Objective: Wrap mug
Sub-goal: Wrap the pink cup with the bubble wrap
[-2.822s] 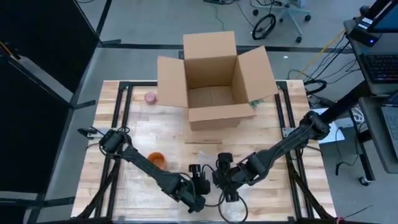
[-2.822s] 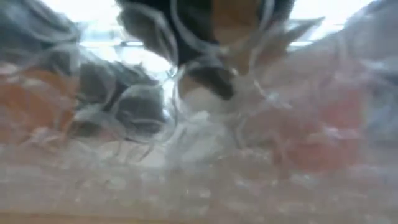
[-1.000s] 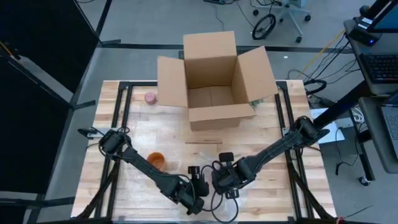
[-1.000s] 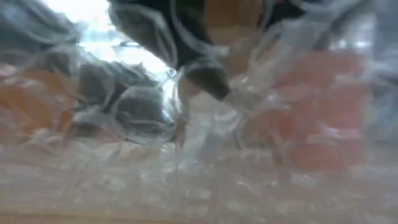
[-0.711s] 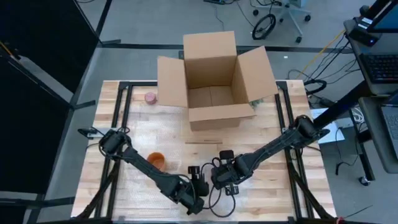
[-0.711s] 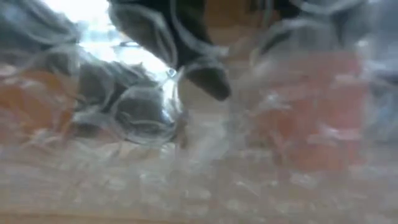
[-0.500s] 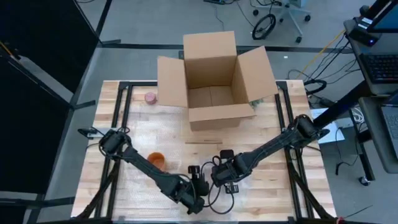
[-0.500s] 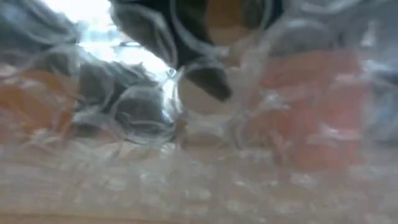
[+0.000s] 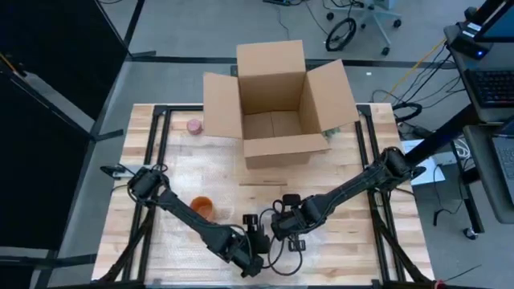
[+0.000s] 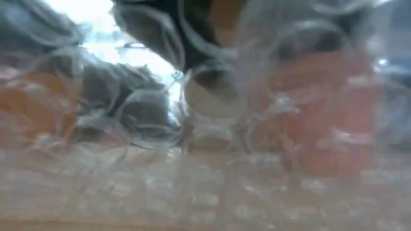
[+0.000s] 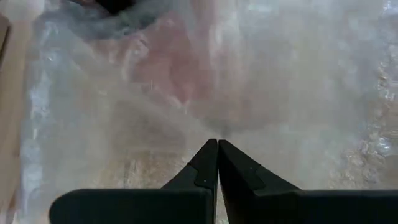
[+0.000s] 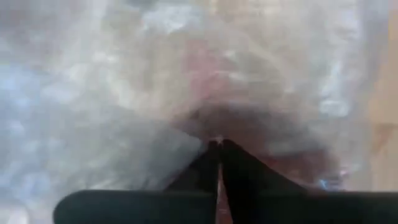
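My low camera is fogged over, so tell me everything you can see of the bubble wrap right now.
The bubble wrap is a clear, shiny plastic sheet of round air cells, lying crumpled on the near part of the wooden table. The left gripper and right gripper are both shut on it, close together. Something reddish shows blurred through it. A fold stands right against the low camera.

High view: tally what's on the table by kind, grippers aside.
Cardboard box: 1
Orange mug: 1
Pink item: 1
Bubble wrap: 1
Total: 4
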Controlling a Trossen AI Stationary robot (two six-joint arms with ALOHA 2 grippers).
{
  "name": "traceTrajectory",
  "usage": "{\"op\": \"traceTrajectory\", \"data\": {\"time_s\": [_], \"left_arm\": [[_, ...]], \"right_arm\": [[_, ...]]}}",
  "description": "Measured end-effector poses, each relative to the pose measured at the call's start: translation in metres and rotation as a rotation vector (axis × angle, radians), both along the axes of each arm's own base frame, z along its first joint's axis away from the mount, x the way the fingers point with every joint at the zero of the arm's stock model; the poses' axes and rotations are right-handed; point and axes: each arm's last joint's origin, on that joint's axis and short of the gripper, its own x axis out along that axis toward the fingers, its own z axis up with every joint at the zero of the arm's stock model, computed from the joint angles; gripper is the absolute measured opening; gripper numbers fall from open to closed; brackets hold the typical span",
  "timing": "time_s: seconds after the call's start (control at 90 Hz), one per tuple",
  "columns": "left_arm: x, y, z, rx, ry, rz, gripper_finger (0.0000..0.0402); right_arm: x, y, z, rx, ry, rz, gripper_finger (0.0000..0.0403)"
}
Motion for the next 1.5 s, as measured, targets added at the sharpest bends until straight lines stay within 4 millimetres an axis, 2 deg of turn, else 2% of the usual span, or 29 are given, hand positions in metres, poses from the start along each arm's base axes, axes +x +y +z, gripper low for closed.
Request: {"op": "traceTrajectory", "data": {"time_s": [0.311,0.489,0.667,0.967,1.144,1.3,1.389,1.5], "left_arm": [[0.0,0.0,0.0,0.0,0.001,0.0,0.0],[0.0,0.0,0.0,0.001,0.001,0.0,0.0],[0.0,0.0,0.0,0.001,0.001,0.0,0.0],[-0.003,0.001,0.002,0.008,0.024,-0.003,0.0],[-0.016,-0.004,0.028,0.0,0.058,-0.023,0.0],[-0.027,-0.008,0.053,-0.021,0.012,-0.053,0.0],[-0.031,-0.005,0.062,-0.019,0.014,-0.052,0.0],[-0.041,-0.005,0.069,-0.022,0.03,-0.044,0.0]], "right_arm": [[-0.003,-0.002,0.009,-0.029,0.053,0.0,0.0145],[-0.003,-0.002,0.026,-0.045,0.079,0.008,0.0188],[-0.002,-0.001,0.04,-0.049,0.07,0.012,0.0196],[0.001,0.0,0.045,-0.036,0.048,0.007,0.0196],[-0.001,0.004,0.044,-0.035,0.05,0.01,0.0196],[-0.006,0.004,0.064,0.017,-0.028,-0.023,0.0196],[-0.004,0.012,0.065,0.048,-0.075,-0.031,0.0196],[-0.002,0.033,0.059,0.079,-0.124,0.01,0.0196]]}}
